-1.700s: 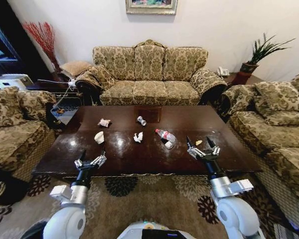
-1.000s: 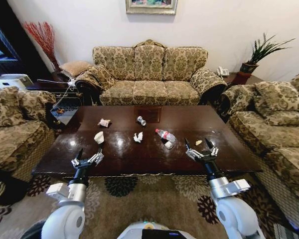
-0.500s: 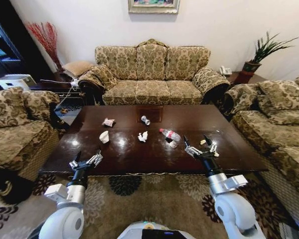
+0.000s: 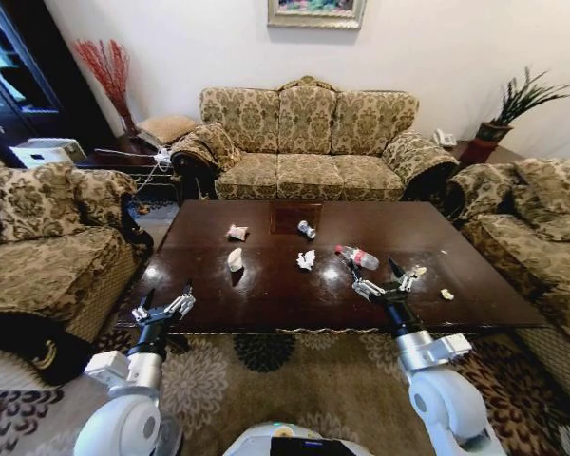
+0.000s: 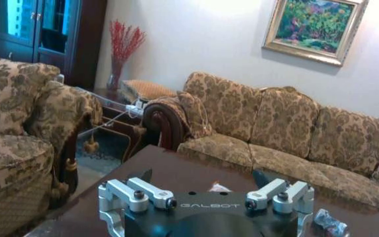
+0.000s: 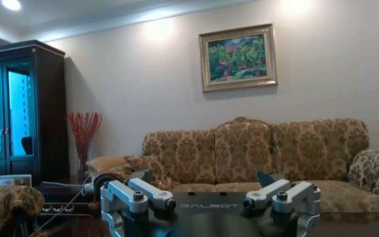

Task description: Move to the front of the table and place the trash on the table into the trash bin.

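1. Here, the desk [image 4: 266, 290] fills the centre of the head view, with sofas on three sides.
2. Trash lies across its middle: a paper wad [image 4: 235, 258], a crumpled wad [image 4: 306, 258], a silver can [image 4: 307, 229] and a plastic bottle [image 4: 358, 256].
3. The left gripper [image 4: 161, 306] hovers open at lower left, over the desk's near edge.
4. The right gripper [image 4: 382, 278] hangs open right of centre, near the bottle.

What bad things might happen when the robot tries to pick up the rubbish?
The clear plastic bottle with the red label lies on its side on the glossy dark brown table, so it might roll if the open right gripper nudges it. The small pale scrap sits near the table's right edge and might get knocked off.
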{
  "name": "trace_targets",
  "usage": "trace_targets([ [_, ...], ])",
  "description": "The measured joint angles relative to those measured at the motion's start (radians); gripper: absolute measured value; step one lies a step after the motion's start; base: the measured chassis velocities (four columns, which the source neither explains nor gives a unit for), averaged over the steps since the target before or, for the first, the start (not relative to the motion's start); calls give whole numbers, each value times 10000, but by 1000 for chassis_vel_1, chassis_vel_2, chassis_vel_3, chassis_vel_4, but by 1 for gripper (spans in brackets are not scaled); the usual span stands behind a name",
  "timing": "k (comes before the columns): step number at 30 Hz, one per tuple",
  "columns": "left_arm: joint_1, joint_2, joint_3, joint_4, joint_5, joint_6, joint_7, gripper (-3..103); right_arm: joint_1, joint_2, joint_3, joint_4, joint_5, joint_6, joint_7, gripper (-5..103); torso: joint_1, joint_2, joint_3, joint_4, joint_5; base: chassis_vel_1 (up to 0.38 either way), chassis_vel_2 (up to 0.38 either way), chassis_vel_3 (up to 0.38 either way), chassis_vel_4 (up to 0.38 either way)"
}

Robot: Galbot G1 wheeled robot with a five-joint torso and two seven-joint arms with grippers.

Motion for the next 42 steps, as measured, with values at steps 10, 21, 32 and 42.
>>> trace_targets([
  [10,0,1,5,8,-1,-6,7,100,-3,2,7,2,2,0,2,100,1,0,0,-1,-5,-30,-31,17,11],
  [21,1,4,5,8,-2,-6,14,100,-3,3,7,5,3,2,4,100,1,0,1,-3,1,0,0,0,0],
  [32,1,5,5,8,-3,-6,15,100,-4,3,7,6,3,2,4,100,1,0,0,-2,-1,0,0,0,0],
  [42,1,5,5,8,-2,-7,15,100,-4,3,7,5,3,2,3,100,1,0,0,-2,-1,0,0,0,0],
])
